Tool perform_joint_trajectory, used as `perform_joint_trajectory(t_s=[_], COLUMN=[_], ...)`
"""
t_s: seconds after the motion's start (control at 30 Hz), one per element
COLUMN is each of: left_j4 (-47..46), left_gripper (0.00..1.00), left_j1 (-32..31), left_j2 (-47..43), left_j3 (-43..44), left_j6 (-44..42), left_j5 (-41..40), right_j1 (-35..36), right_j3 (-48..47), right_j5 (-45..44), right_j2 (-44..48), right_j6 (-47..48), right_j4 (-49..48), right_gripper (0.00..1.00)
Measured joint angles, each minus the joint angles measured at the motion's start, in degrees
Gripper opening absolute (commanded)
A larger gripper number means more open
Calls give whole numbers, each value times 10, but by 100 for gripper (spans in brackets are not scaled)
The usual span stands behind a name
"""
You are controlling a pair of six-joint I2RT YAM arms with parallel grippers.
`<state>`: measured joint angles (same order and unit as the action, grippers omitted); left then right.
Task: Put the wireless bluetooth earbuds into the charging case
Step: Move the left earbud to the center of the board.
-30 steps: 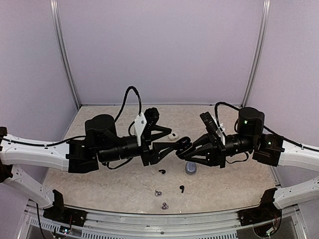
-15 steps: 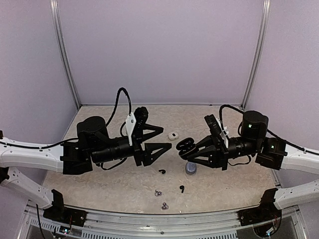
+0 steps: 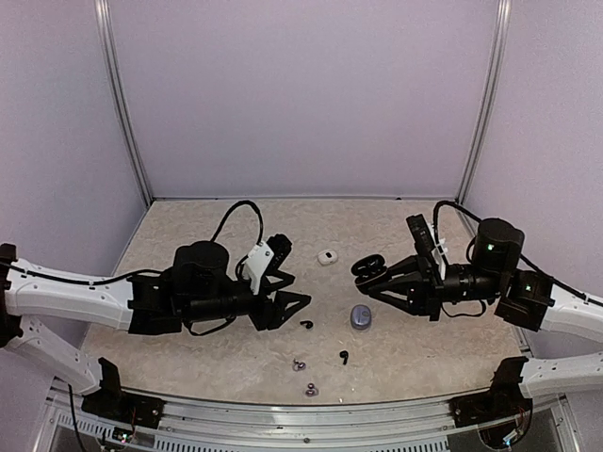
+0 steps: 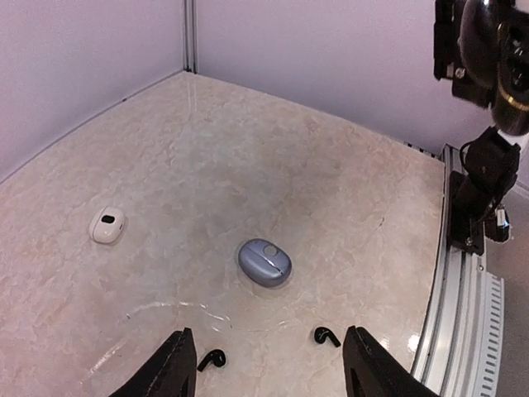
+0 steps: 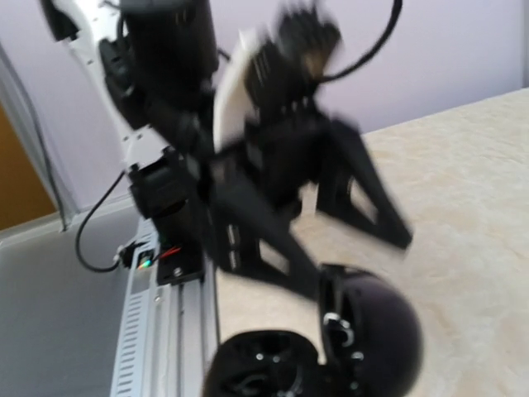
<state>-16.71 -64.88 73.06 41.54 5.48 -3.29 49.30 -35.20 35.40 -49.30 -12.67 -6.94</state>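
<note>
Black and comma-shaped, the nearer earbud is what your next move turns on. It lies on the table to the left of the blue-grey case, on the left arm's side of it and just ahead of the left gripper. In the left wrist view it sits close beside one finger rather than centred in the gap. Its long axis seems to run roughly from finger toward finger, though it is too small to be sure; I judge you will want to shift sideways and perhaps turn the wrist before you descend.

Those left jaws stand apart with nothing between them. A second black earbud lies on the arm-base side of the blue-grey case, and two silvery-grey earbuds lie further from the case the same way. Your right gripper is clamped on the black charging case, which appears open and is held off the table just beyond the blue-grey case. The left arm is clearly the nearer one to every loose earbud.
</note>
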Motion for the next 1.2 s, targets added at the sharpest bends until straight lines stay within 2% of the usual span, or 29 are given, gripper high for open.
perform_joint_trajectory(t_s=[0.27,0.57,0.7,0.87,1.03,1.2], left_j4=[83,117,151,167,167,163], left_gripper=[60,71,81,91,95,99], left_j1=[-29,-115,-132,-144,-157,-150], left_j2=[166,334,389,405,405,381], left_j3=[95,226,256,256,255,215], left_j6=[45,131,167,198,223,239], left_j5=[-2,-74,-103,-112,-114,-119], right_j1=[-50,-91,-97,-102,-105,-108], right_j3=[5,11,12,13,13,13], right_j5=[-22,-44,-44,-43,-43,-43], right_j2=[49,79,83,84,88,91], right_j6=[-30,-49,-50,-50,-48,-44], right_j4=[20,47,54,62,72,82], right_gripper=[0,0,0,0,0,0])
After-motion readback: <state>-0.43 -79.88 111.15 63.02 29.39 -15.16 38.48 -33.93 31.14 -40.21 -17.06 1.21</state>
